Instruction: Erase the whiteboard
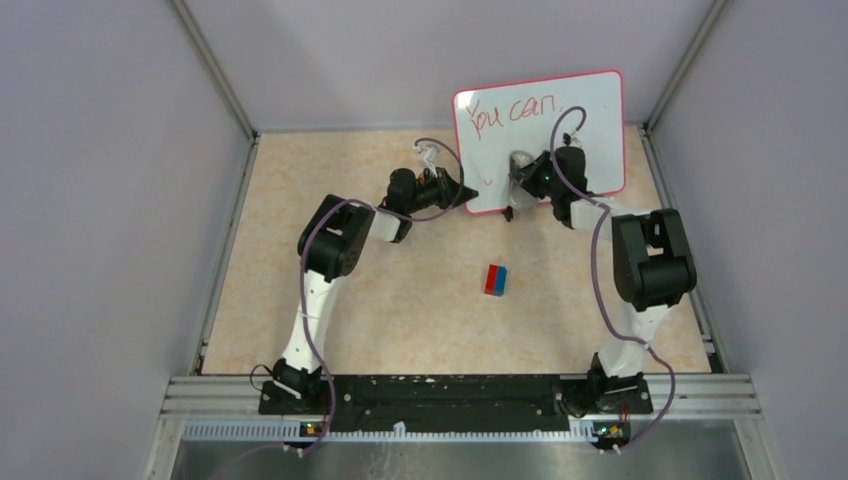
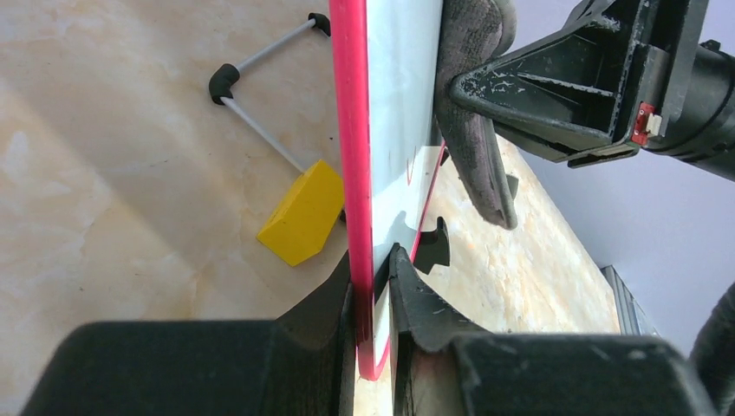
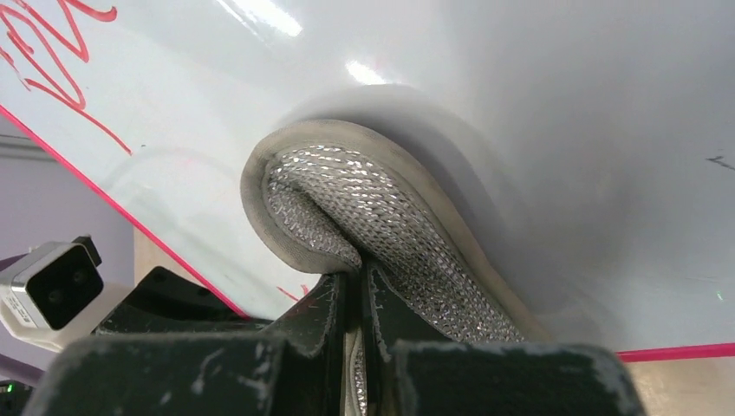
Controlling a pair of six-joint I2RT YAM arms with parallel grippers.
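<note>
The whiteboard (image 1: 590,110) stands upright at the back right, white with a red-pink frame and red handwriting along its top. My left gripper (image 1: 462,190) is shut on its lower left edge; the left wrist view shows the red frame (image 2: 351,156) pinched between the jaws. My right gripper (image 1: 520,172) is shut on a folded grey cloth (image 3: 381,217) with a silvery mesh face, pressed against the board's lower middle. The cloth also shows in the left wrist view (image 2: 472,113). Red strokes (image 3: 61,61) remain at the upper left of the right wrist view.
A small red and blue block (image 1: 496,279) lies on the tan table in the middle. A yellow foot piece (image 2: 303,212) with a thin grey stand rod (image 2: 260,130) sits behind the board. Grey walls enclose the table on three sides.
</note>
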